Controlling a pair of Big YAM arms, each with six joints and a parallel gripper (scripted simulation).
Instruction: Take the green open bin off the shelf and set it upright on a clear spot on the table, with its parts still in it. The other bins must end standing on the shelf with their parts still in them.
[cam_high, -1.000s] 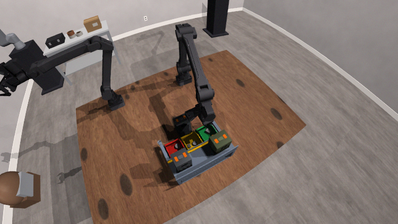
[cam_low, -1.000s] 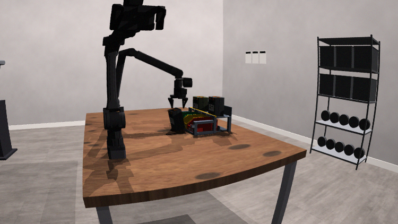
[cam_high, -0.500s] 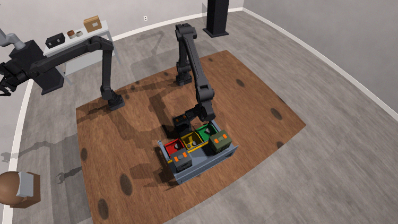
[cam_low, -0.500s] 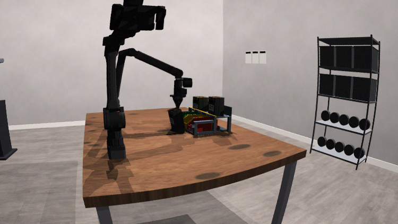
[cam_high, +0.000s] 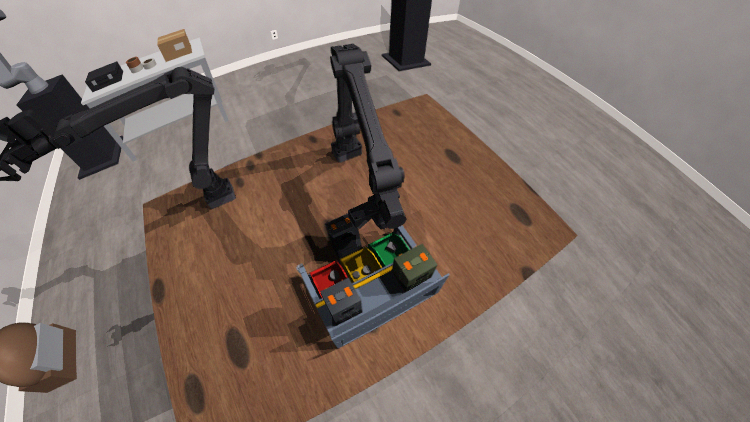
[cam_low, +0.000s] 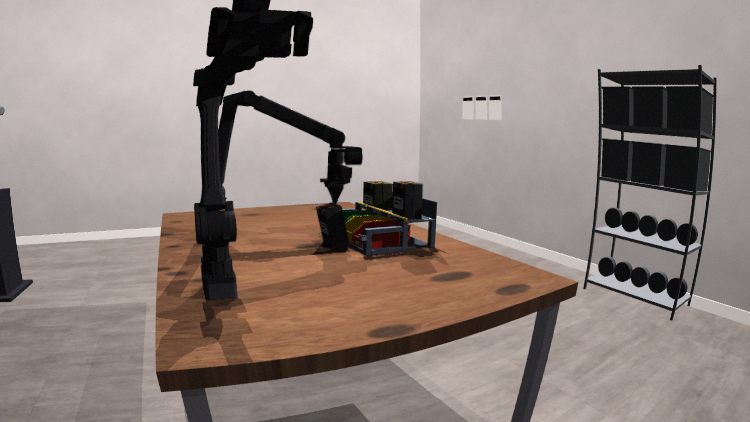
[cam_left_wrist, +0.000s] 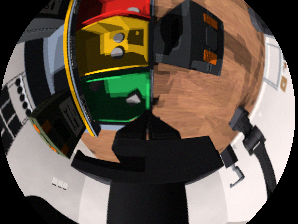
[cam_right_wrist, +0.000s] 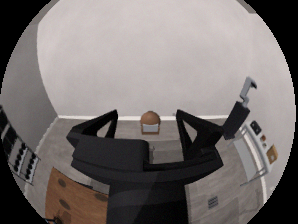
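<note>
The green bin (cam_high: 384, 252) (cam_left_wrist: 112, 84) stands on the grey-blue shelf (cam_high: 378, 296) (cam_low: 431, 233), with a grey part inside. The yellow bin (cam_high: 354, 260) (cam_left_wrist: 97, 40) beside it holds grey parts, and the red bin (cam_high: 320, 279) (cam_left_wrist: 112, 7) at the other end holds a grey part. My left gripper (cam_low: 334, 201) (cam_left_wrist: 147, 113) is shut and empty, pointing down above the front side of the green bin. In the top view its fingertips are hidden behind the arm. My right gripper (cam_right_wrist: 147, 112) is open and empty, held high, far from the shelf.
A black case (cam_high: 341, 237) (cam_low: 332, 228) (cam_left_wrist: 201, 39) stands tilted on the table against the shelf front, by the yellow bin. An olive case (cam_high: 415, 269) (cam_low: 377, 193) and a dark grey case (cam_high: 343, 304) (cam_low: 408, 200) stand on the shelf's upper deck behind a yellow rail.
</note>
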